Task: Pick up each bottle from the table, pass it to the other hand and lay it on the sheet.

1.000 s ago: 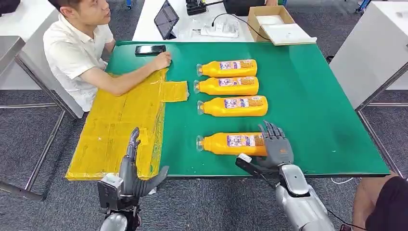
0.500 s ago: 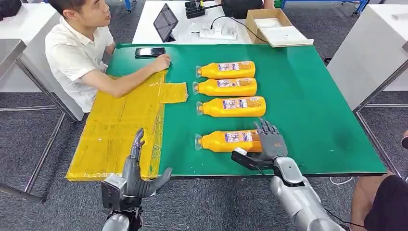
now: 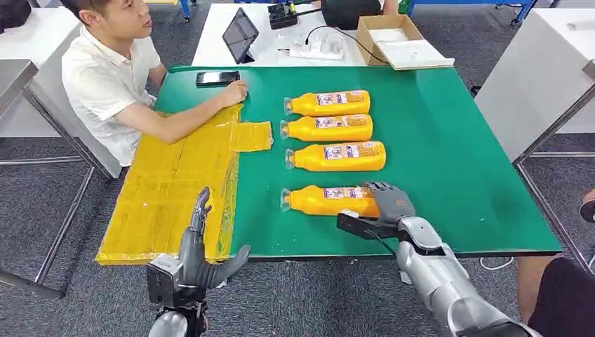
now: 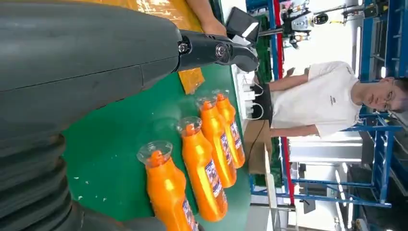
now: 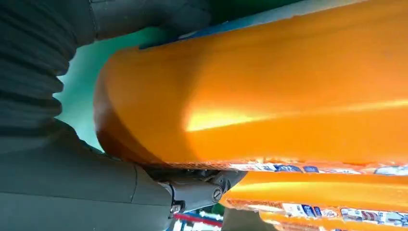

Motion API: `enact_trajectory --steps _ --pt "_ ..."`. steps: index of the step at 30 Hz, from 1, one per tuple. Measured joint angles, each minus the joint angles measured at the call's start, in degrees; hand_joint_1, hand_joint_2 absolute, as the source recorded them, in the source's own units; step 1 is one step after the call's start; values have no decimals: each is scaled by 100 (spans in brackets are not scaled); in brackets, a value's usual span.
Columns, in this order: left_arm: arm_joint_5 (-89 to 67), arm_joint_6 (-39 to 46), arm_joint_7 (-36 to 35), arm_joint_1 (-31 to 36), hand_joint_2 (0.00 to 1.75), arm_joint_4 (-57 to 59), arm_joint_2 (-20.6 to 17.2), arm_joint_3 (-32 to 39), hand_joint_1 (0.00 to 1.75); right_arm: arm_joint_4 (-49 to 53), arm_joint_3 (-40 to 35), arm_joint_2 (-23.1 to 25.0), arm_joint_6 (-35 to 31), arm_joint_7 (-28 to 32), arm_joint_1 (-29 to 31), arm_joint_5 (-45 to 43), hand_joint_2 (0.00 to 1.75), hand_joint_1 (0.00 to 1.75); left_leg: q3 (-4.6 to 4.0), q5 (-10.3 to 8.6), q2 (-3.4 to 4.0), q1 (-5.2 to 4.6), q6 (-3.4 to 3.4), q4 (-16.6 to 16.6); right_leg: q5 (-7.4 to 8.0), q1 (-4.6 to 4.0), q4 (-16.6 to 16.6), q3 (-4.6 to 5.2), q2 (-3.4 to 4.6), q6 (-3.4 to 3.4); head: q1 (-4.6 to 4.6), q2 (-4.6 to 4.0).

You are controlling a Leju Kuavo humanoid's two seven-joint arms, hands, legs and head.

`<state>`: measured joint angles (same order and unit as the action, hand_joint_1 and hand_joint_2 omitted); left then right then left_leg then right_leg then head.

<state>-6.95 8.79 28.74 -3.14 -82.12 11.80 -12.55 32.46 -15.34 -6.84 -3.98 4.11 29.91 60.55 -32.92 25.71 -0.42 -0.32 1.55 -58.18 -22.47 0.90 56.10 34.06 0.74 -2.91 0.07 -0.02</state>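
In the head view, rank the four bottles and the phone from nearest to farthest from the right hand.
Measured from the right hand:
1. Nearest bottle, at the hand, its base end under the fingers.
2. Second bottle, next row back.
3. Third bottle, behind that.
4. Farthest bottle, last in the row.
5. Phone, far left corner, by the person's hand.

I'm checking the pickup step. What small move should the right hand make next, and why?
Probably close the right hand on the nearest bottle and lift. The fingers are draped over the bottle's base end, and it lies on the green table, not raised. The left hand waits open by the yellow sheet.
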Motion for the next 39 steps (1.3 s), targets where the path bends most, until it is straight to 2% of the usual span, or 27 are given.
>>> enact_trajectory --steps 8,11,12,15,19,23,28,32,39 --pt "11 2 18 21 175 7 -4 0 0 -118 -7 -17 -7 64 35 -164 175 175 22 9 6 0 3 0 -4 -1 -3 -1 1 0 0 0" --pt "53 37 59 19 175 7 -7 2 0 -116 13 -20 -65 342 -11 -486 175 175 34 19 7 1 11 1 -11 -2 -4 0 1 -6 0 0" --pt "123 81 74 15 175 4 -9 4 0 -105 35 -22 -156 513 -64 -681 175 175 33 19 6 1 11 1 -10 -2 -4 -28 1 -6 2 0" --pt "416 350 -4 -40 175 -13 13 24 0 188 173 24 -687 704 -420 -1155 175 175 22 16 4 1 12 1 -6 -1 -2 -33 -1 -6 0 0" --pt "1009 341 -181 -127 175 -13 57 53 0 1076 437 260 -1315 887 -1121 -1816 175 175 -15 15 -8 3 12 1 -8 -2 2 -4 -8 -7 -2 0" --pt "1356 276 -238 -223 175 -18 107 72 0 1913 564 521 -1554 1172 -1791 -2272 175 175 -54 14 -13 4 12 1 -10 -2 3 32 -9 -8 0 0" --pt "1911 140 -485 -294 175 -15 120 98 0 2855 592 822 -2484 1307 -2348 -1934 175 175 -82 14 -19 3 12 1 -15 3 4 58 -10 -15 -2 0" --pt "2146 83 -549 -304 175 0 125 127 0 3387 564 1001 -2680 1307 -2595 -1862 175 175 -91 15 -19 1 12 1 -16 6 3 66 -10 -16 -2 0" --pt "2153 -133 -603 -305 175 24 125 177 0 3759 464 1119 -2581 1336 -2733 -2046 175 175 -96 14 -18 0 12 1 -16 6 3 72 -9 -16 -2 0"
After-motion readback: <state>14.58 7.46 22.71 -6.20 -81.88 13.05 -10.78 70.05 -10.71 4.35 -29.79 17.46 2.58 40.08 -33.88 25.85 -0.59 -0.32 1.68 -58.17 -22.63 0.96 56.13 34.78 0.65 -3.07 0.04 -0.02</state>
